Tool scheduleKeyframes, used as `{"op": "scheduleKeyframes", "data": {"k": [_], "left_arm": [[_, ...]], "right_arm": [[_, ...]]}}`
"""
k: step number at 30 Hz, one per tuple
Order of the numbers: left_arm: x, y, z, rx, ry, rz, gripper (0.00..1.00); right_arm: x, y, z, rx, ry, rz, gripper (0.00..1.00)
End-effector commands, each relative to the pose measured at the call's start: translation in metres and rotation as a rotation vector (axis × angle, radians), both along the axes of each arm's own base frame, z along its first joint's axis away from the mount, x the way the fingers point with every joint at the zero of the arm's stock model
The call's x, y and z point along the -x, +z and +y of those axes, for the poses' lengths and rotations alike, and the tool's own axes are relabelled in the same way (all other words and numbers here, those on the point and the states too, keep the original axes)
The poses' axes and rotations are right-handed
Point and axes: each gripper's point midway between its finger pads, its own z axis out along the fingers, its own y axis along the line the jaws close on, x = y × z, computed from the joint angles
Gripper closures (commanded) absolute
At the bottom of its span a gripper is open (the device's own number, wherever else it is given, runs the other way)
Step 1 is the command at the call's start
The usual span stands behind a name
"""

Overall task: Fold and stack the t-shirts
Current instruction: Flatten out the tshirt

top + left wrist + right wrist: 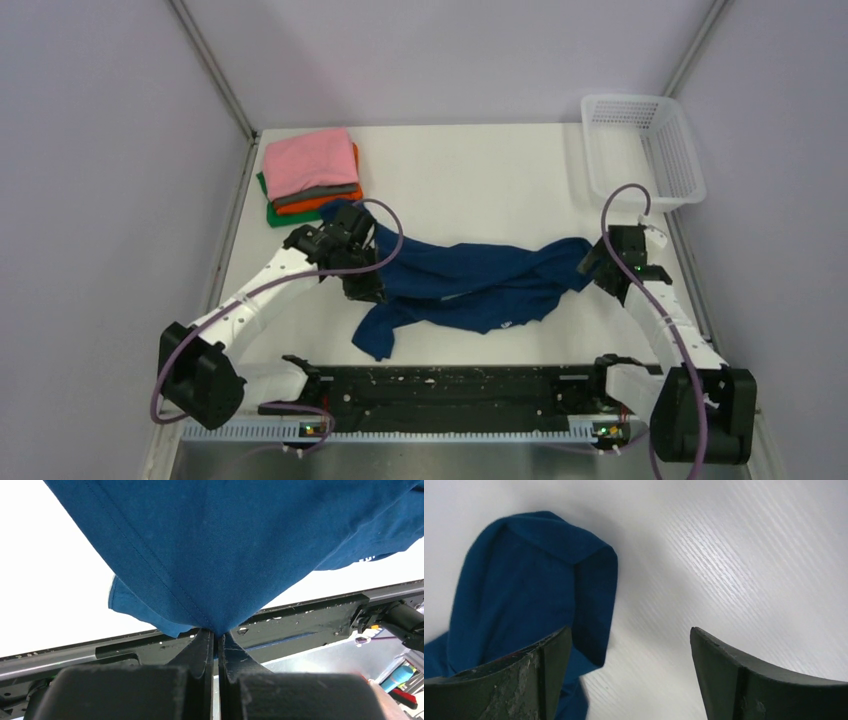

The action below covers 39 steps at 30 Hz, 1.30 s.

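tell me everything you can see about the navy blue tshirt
The navy blue t-shirt is soft, matte cloth with a stitched hem line and a sliver of pale print showing. It lies unfolded and crumpled, stretched sideways across the middle of the white table, with one end trailing toward the near edge. The left gripper is shut on a pinch of its left part, and cloth fans out from the jaws. The right gripper stands open over its right end, not holding it.

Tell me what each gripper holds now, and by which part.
The left gripper is shut on the navy blue t-shirt, pinching a bunched edge near a stitched hem. The right gripper is open beside the shirt's other end and holds nothing.
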Motion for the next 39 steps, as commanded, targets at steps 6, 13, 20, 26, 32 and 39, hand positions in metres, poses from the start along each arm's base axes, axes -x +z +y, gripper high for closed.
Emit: {"op": "scheduleKeyframes", "data": {"k": [6, 13, 20, 26, 32, 39], "left_arm": [[-0.016, 0.028, 0.001, 0.011, 0.073, -0.097, 1.0], [-0.014, 0.021, 0.007, -0.012, 0.096, -0.086, 1.0], [-0.015, 0.017, 0.013, -0.037, 0.119, -0.075, 1.0], [-0.012, 0.012, 0.023, -0.057, 0.176, -0.076, 1.0], [-0.028, 0.05, 0.028, -0.031, 0.228, -0.202, 1.0], [-0.065, 0.171, 0.056, -0.038, 0.309, -0.588, 1.0]], "right_arm": [[-0.078, 0.027, 0.01, -0.253, 0.03, -0.23, 0.23], [-0.106, 0.006, 0.002, -0.251, 0.003, -0.196, 0.33], [-0.107, -0.029, -0.001, -0.257, -0.033, -0.144, 0.38], [-0.106, -0.056, 0.006, -0.284, 0.002, -0.087, 0.79], [-0.124, -0.001, 0.017, -0.28, 0.142, -0.24, 1.0], [-0.119, 0.176, 0.018, -0.088, 0.32, -0.588, 1.0]]}}
